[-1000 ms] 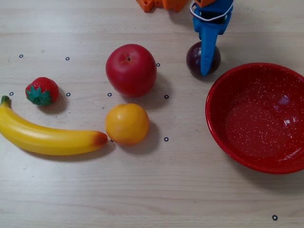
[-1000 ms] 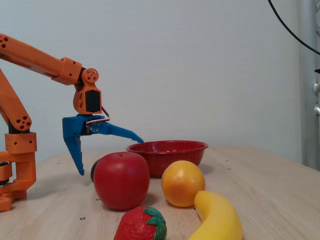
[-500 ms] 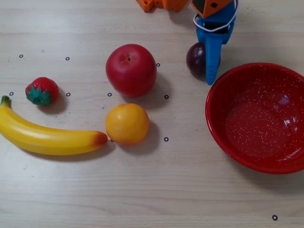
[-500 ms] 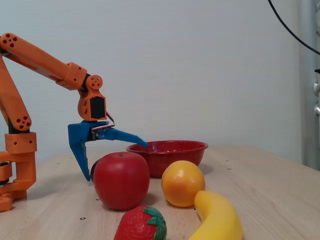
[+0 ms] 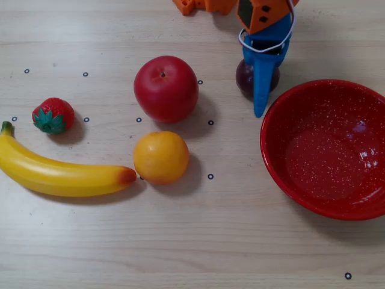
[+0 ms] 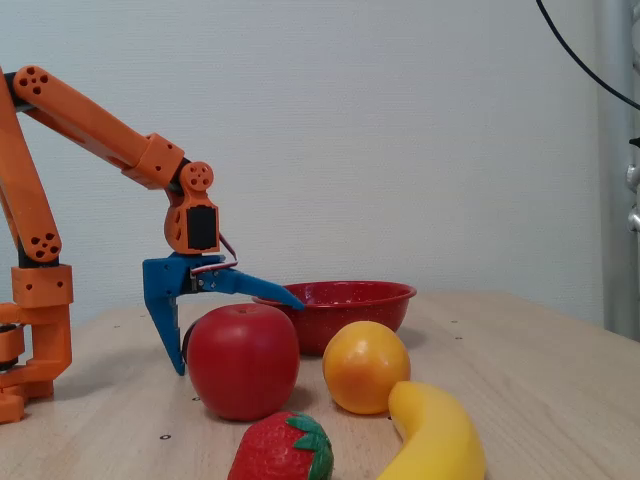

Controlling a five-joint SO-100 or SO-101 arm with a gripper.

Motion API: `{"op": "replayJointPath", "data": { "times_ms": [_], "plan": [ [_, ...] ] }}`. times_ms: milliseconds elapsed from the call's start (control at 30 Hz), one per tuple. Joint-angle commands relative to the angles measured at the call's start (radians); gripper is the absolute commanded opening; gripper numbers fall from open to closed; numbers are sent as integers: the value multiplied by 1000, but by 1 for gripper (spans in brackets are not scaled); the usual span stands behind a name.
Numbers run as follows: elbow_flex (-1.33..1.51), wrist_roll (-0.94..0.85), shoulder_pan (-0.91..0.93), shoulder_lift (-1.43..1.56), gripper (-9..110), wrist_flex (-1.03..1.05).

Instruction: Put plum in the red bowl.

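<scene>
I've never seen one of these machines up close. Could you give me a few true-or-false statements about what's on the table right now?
1. The plum lies inside the red bowl. False: it sits on the table, beside the bowl.
2. The hand is open. True.
3. The orange sits between the apple and the banana tip. True.
4. The strawberry is in the bowl. False: the bowl is empty.

Gripper [image 5: 260,90] and apple [image 6: 243,360] largely hide plum [image 5: 243,77].
</scene>
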Motion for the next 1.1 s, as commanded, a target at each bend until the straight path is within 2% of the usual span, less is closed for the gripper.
{"op": "replayJointPath", "data": {
  "times_ms": [0, 1067],
  "plan": [
    [-72, 32, -26, 15, 69, -25],
    [-66, 48, 37, 23, 69, -12]
  ]
}}
